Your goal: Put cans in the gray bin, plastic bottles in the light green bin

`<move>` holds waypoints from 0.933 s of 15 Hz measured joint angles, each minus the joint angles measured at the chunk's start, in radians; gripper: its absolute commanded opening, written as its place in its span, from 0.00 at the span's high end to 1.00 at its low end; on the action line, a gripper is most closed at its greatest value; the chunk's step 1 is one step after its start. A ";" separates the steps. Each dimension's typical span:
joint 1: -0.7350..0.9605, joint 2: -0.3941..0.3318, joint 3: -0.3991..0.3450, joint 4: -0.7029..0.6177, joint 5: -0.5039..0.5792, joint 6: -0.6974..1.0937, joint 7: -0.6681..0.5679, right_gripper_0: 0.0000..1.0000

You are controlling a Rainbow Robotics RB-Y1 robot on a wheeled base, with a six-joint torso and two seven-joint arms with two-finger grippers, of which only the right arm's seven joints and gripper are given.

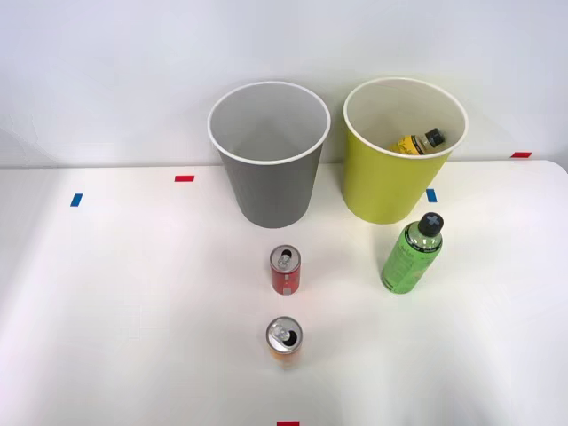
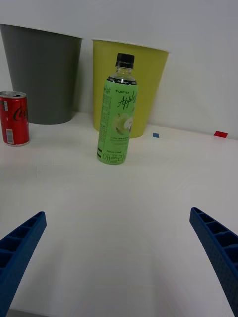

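While pincer (image 2: 119,257) gapes wide, empty, facing upright green bottle (image 2: 117,114): off-centre closure could topple tall bottle on bench (image 2: 148,198).

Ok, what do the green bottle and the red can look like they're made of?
The green bottle looks like clear plastic under a glossy printed label, with a black screw cap. The red can looks like thin painted metal, likely aluminum, judging by its shiny silver top.

Front cam: high, looks down on bench (image 1: 133,311). Wrist cam: low, near bench, level. Both share green bottle (image 1: 412,255), bins.
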 measured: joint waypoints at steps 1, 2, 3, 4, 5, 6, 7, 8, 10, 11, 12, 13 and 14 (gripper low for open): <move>0.000 0.000 0.000 0.000 0.000 0.000 0.000 0.00; 0.000 0.000 0.000 0.000 0.000 0.000 0.000 0.00; 0.000 0.000 0.000 0.000 0.000 0.000 0.000 0.00; 0.000 0.000 0.000 0.000 0.000 0.000 0.000 0.00; 0.000 0.000 0.000 0.000 0.000 0.000 0.000 0.00; 0.000 0.000 0.000 0.000 0.000 0.000 0.000 0.00; 0.000 0.000 0.000 0.000 0.000 0.000 0.000 0.00; 0.000 0.000 0.000 0.000 0.000 0.000 0.000 0.00; 0.000 0.000 0.000 0.000 0.000 0.000 0.000 0.00; 0.000 0.000 0.000 0.000 0.000 0.000 0.000 0.00; 0.000 0.000 0.000 0.000 0.000 0.000 0.000 0.00; 0.000 0.000 0.000 0.000 0.000 0.000 0.000 0.00; 0.000 0.000 0.000 0.000 0.000 0.000 0.000 0.00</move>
